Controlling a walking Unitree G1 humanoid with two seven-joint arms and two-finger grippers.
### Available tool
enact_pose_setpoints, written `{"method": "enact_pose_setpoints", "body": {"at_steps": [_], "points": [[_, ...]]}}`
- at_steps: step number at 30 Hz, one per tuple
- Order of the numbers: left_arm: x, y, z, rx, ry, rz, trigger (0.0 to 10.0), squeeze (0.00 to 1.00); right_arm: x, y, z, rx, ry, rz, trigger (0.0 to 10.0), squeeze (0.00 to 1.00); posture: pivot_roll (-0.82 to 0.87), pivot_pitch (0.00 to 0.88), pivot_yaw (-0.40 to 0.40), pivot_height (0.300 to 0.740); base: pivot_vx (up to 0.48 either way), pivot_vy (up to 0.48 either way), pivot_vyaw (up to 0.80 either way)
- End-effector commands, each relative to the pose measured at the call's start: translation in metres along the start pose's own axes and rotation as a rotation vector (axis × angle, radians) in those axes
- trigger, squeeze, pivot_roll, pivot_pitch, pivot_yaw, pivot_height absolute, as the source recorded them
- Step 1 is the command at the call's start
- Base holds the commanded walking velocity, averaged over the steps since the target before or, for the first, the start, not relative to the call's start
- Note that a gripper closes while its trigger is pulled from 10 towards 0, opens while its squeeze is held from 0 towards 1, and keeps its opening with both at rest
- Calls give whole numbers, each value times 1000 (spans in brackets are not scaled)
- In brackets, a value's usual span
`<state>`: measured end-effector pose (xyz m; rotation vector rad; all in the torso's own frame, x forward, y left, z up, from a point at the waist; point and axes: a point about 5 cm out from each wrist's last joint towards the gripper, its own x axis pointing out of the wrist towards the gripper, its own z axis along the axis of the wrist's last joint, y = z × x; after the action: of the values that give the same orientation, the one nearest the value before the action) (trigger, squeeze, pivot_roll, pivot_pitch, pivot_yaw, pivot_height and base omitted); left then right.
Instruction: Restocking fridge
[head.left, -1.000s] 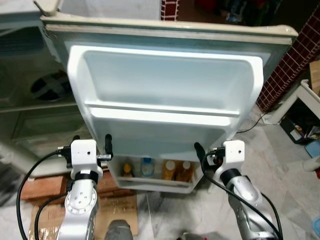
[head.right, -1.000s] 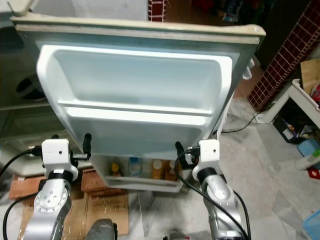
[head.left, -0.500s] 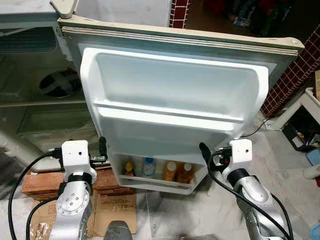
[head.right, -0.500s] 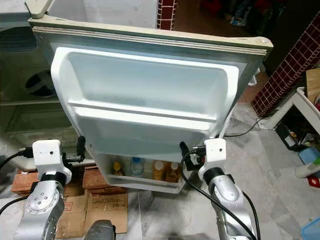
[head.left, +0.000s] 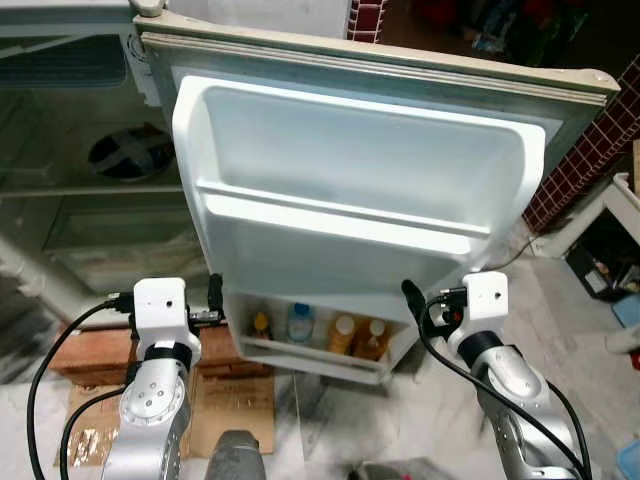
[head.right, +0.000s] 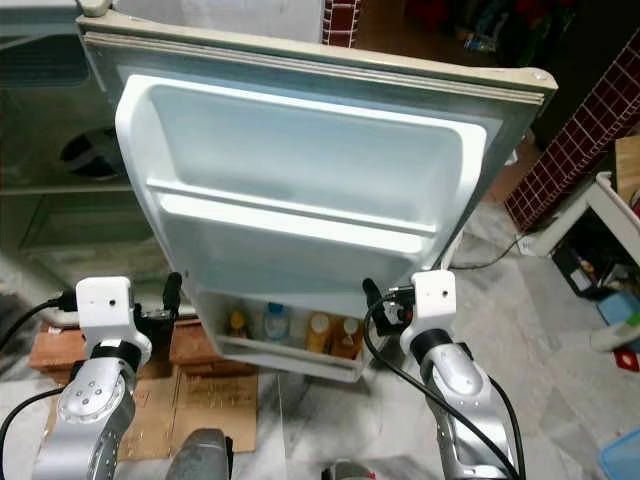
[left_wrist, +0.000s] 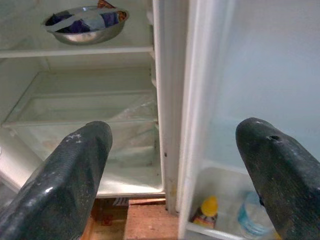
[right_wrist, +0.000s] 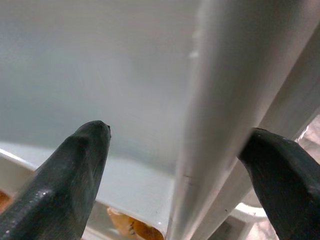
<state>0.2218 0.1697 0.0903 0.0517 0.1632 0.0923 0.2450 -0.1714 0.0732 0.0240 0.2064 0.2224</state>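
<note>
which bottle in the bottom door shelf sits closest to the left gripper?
The small yellow-capped bottle, at the shelf's left end nearest the left gripper. The clear blue-capped bottle and two orange bottles stand farther right.

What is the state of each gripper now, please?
Left gripper: open, holding nothing, facing the fridge door hinge edge.
Right gripper: open, holding nothing, fingers either side of the door's outer edge.

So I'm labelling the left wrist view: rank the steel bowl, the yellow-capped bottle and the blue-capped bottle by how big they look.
1. Round steel bowl on the fridge shelf, clearly largest.
2. Clear bottle with the blue cap, partly hidden by a finger of the left hand.
3. Small yellow-capped bottle.
The bottles are nearer and cut off, so their order is unsure.
</note>
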Motion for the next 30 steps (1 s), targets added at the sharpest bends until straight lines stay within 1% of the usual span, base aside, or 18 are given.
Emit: {"method": "enact_pose_setpoints", "body": {"at_steps": [1, 6, 9, 12, 13, 14, 15, 18, 19, 21, 24, 25, 30], "points": [[1, 0, 1, 0, 1, -3, 10000, 0, 9, 26, 33, -35, -145, 151, 10000, 0, 27, 67, -26, 740, -304, 0, 0], [2, -1, 2, -1, 2, -7, 10000, 0, 10, 26, 33, -39, -143, 154, 10000, 0, 26, 66, -25, 740, -279, 0, 0], [3, -1, 2, -1, 0, -8, 10000, 0, 11, 26, 34, -40, -143, 158, 10000, 0, 28, 66, -24, 740, 0, 0, 0], [3, 0, 2, 1, 1, -5, 10000, 0, 10, 29, 32, -43, -134, 200, 10000, 0, 28, 65, -21, 740, 0, 0, 0], [3, 0, 2, 1, 0, -5, 10000, 0, 9, 32, 30, -35, -112, 249, 10000, 0, 28, 64, -21, 740, 0, 0, 0], [3, 0, 2, 1, 0, -5, 10000, 0, 9, 32, 30, -35, -112, 249, 10000, 0, 28, 64, -21, 740, 0, 0, 0], [3, 0, 3, 0, -1, -5, 10000, 0, 7, 35, 26, -26, -78, 312, 10000, 0, 28, 64, -21, 740, 0, 0, 0], [4, 0, 3, 0, -1, -5, 10000, 0, 7, 36, 24, -24, -63, 338, 10000, 0, 27, 63, -20, 740, 0, 0, 0], [4, 0, 3, 0, -1, -6, 10000, 0, 6, 36, 21, -19, -37, 366, 10000, 0, 27, 63, -20, 740, 0, 0, 0], [4, 0, 3, -1, -2, -5, 10000, 0, 6, 35, 20, -21, -24, 382, 10000, 0, 27, 62, -21, 740, 0, 0, 0], [5, 0, 3, -3, -2, -4, 10000, 0, 7, 31, 19, -21, -22, 382, 10000, 0, 29, 61, -22, 740, 0, 0, 0], [4, 0, 2, -6, 0, -3, 10000, 0, 8, 26, 21, -20, -46, 359, 10000, 0, 35, 51, -24, 740, 0, 0, 0], [3, -1, 1, -14, 1, -6, 10000, 0, 10, 25, 22, -31, -64, 358, 10000, 0, 36, 44, -24, 740, 0, 0, 0]]}}
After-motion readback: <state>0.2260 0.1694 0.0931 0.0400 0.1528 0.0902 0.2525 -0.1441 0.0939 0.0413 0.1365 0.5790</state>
